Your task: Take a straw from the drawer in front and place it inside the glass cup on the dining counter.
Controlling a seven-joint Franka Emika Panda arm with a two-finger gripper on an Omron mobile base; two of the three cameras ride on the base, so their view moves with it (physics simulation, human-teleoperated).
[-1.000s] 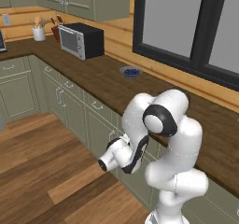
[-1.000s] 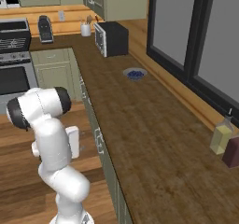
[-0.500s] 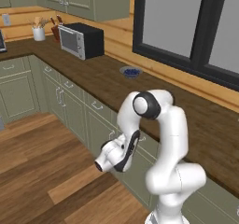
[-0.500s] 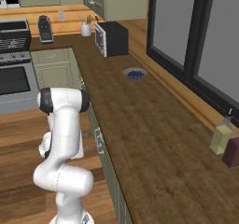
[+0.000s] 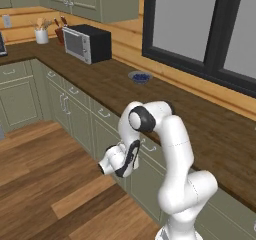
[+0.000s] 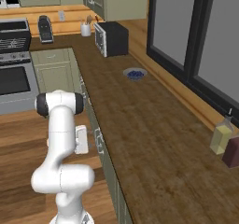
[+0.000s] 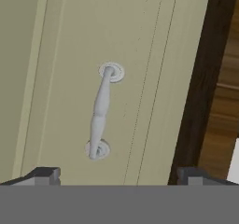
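Note:
The drawer (image 7: 70, 78) fills the hand view as a sage-green front panel, shut, with its silver bar handle (image 7: 101, 111) standing upright because the view is rolled. My gripper (image 7: 119, 174) is open, its two dark fingertips (image 7: 46, 174) wide apart just short of the handle and touching nothing. In the left base view my hand hangs low in front of the drawer (image 5: 152, 153) under the worktop; the right base view has it beside the drawer handle (image 6: 99, 141). The straw is hidden. The glass cup and the dining counter are out of view.
A long dark wood worktop (image 5: 200, 124) runs over the sage-green cabinets. On it stand a microwave (image 5: 90, 43), a glass bowl of blue berries (image 5: 140, 77) and bottles (image 6: 221, 139) at the near right. A stove (image 6: 16, 73) stands at the left. The wood floor (image 5: 45, 184) lies behind my hand.
The arm's elbow has swung left towards the cabinets. The hand has stayed low in front of the drawer, shifting only slightly. The drawer is still shut.

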